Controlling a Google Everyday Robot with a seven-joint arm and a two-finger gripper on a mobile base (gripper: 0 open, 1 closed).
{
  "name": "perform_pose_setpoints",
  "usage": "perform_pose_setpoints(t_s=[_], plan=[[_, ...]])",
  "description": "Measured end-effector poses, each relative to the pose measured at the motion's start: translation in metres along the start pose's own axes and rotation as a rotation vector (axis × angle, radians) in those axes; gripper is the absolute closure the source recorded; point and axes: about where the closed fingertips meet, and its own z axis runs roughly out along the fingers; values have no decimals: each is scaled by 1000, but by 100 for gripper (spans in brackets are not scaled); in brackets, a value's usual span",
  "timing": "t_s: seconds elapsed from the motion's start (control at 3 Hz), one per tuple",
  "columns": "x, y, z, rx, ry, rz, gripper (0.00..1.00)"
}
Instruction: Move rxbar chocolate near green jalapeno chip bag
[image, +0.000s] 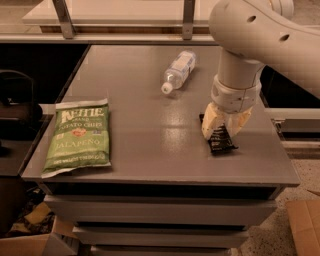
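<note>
The rxbar chocolate (220, 141) is a small black wrapper lying at the right of the grey table (145, 125). My gripper (223, 131) comes straight down on it, with its cream fingers (211, 122) closed against the bar's two sides at table level. The green jalapeno chip bag (77, 136) lies flat at the table's front left, far from the bar and the gripper.
A clear plastic water bottle (179, 71) lies on its side at the back middle of the table. The table's right edge is close to the gripper. Cardboard boxes (305, 225) sit on the floor at the lower right and lower left.
</note>
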Motion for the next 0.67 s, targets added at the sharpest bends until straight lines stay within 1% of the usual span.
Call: perform_pose_setpoints(t_s=[0.33, 0.67], plan=[[-5, 0, -2, -10, -38, -54, 100], [-16, -1, -18, 4, -92, -160, 100]])
